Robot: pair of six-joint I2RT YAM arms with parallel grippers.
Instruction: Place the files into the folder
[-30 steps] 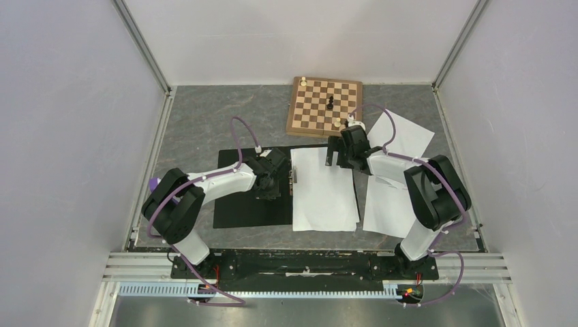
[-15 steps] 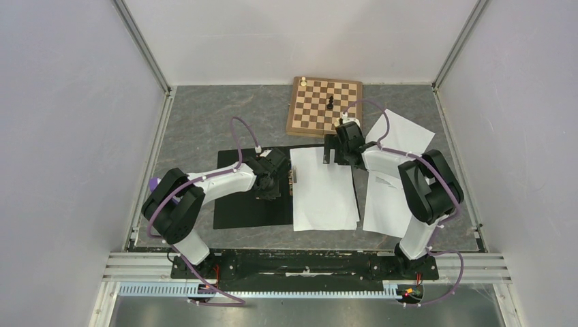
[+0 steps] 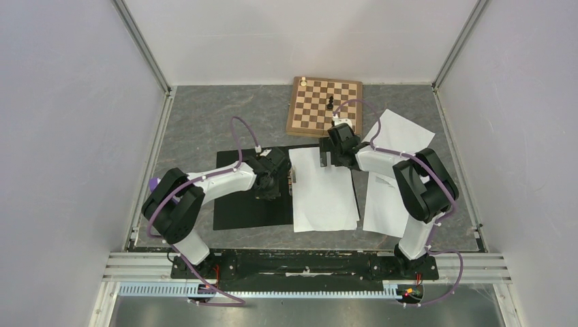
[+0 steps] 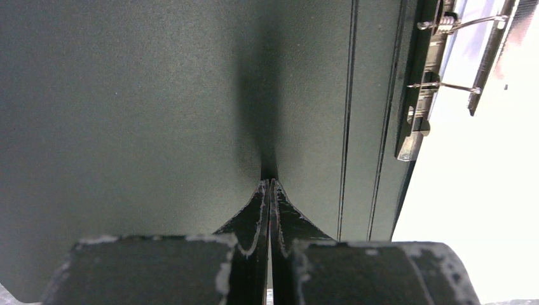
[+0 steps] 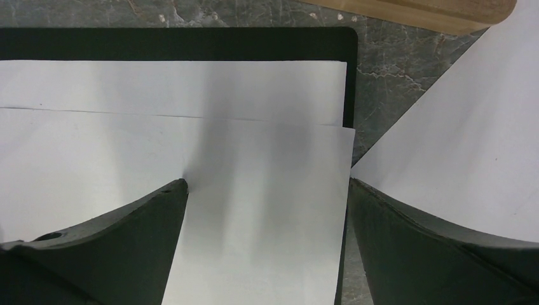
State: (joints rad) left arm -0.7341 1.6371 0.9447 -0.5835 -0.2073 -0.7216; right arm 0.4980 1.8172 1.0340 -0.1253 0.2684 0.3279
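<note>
1. Looking down from the top camera. Seeing the left arm bending at the elbow and stretching to the right. Pressing the left gripper down on the black inside of the folder, just beside the metal clip.
2. Staying with the top camera. Seeing the right arm folding at the elbow and stretching to the left. Hanging the right gripper over the far end of the files, lying on the right half of the open folder. Finding loose sheets lying on the table to the right, outside the folder, with a chessboard sitting behind. Noticing tiny dark marks on one loose sheet, too small for reading.
3. Looking through the left wrist camera. Squeezing both fingers tight together, gripping nothing, with the tips touching the black folder. Seeing the metal clip off to the right, with white paper just past it.
4. Looking through the right wrist camera. Spreading the two fingers wide apart, gripping nothing, with the top sheet of the files lying between them. Seeing two sheets stacked a little crooked, with the black folder peeking out beyond them. Spotting a loose sheet on the right and a corner of the chessboard at the top.
</note>
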